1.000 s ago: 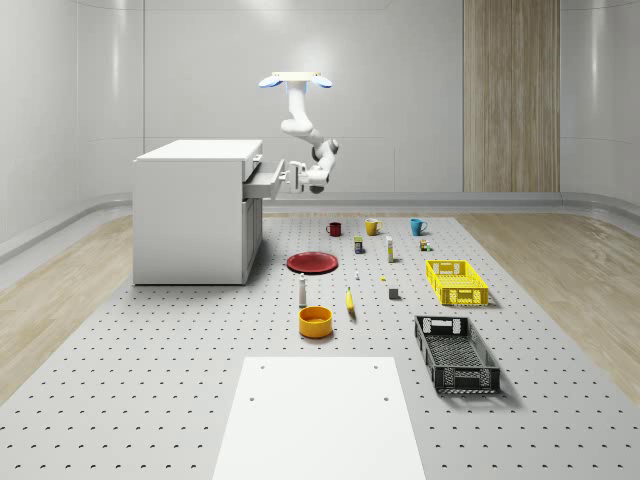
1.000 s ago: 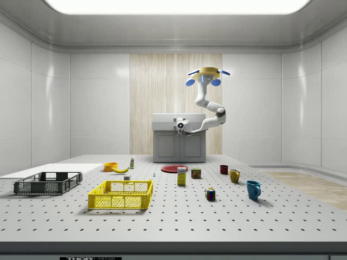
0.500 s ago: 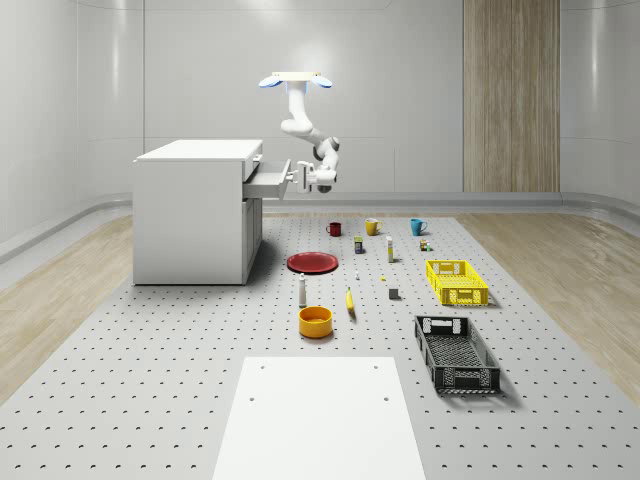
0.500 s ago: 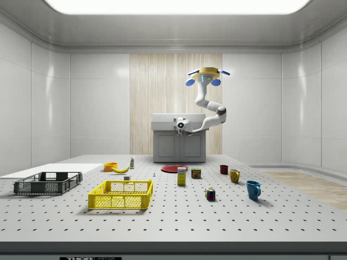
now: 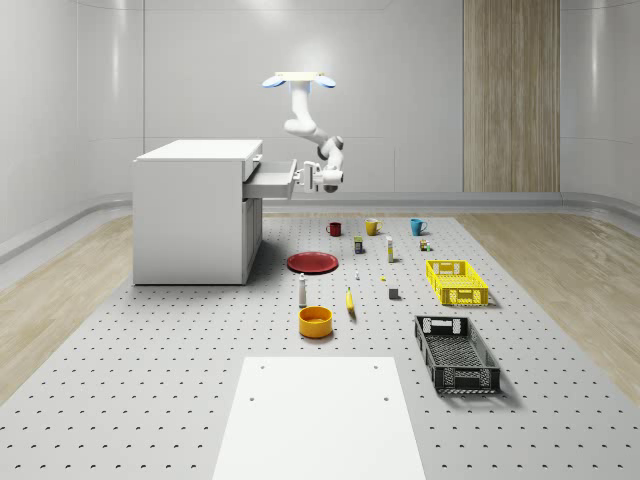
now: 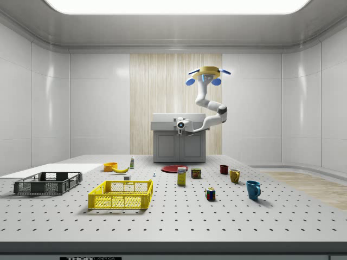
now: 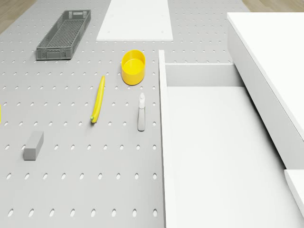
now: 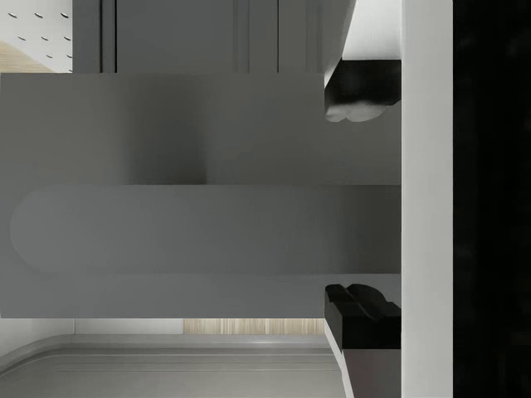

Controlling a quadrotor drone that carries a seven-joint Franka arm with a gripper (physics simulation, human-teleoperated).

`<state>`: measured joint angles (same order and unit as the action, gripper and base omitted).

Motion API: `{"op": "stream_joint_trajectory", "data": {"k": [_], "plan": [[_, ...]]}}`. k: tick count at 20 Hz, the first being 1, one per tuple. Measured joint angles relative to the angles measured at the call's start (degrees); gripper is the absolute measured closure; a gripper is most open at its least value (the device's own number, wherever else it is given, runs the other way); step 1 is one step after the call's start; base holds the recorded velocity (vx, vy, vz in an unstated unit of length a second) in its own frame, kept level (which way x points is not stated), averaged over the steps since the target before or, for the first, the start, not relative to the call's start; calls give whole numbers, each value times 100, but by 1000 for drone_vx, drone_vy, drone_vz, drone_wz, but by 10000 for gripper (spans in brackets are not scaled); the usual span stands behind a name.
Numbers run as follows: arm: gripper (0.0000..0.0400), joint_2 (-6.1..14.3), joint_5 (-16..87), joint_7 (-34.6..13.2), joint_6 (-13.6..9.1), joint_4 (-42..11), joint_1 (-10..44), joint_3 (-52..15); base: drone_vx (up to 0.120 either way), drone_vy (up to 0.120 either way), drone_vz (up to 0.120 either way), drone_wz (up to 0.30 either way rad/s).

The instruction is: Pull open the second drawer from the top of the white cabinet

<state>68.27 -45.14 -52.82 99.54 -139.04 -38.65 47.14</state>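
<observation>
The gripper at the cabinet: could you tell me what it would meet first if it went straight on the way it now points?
Most likely the drawer's handle, then the drawer front: the gripper faces it, a finger on either side of the handle.

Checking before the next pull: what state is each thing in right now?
drawer, pulled out of the white cabinet.
lower doors, shut.
drone, hovering above the drawer's front.
gripper, at the drawer's handle.
white bottle, upright.
</observation>
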Motion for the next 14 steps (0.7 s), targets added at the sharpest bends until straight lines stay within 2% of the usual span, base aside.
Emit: {"op": "stream_joint_trajectory", "data": {"k": [3, 4, 9, 14], "plan": [[106, 22, 20, -14, 9, 9, -18, 15, 0, 0, 0, 0], [106, 78, 60, -198, 29, 29, -42, -2, 0, 80, 0, 0], [102, 128, 114, -158, 83, 7, -107, 29, 0, 120, 0, 0], [101, 151, 138, -133, 107, -2, -137, 42, 0, 0, 0, 0]]}}
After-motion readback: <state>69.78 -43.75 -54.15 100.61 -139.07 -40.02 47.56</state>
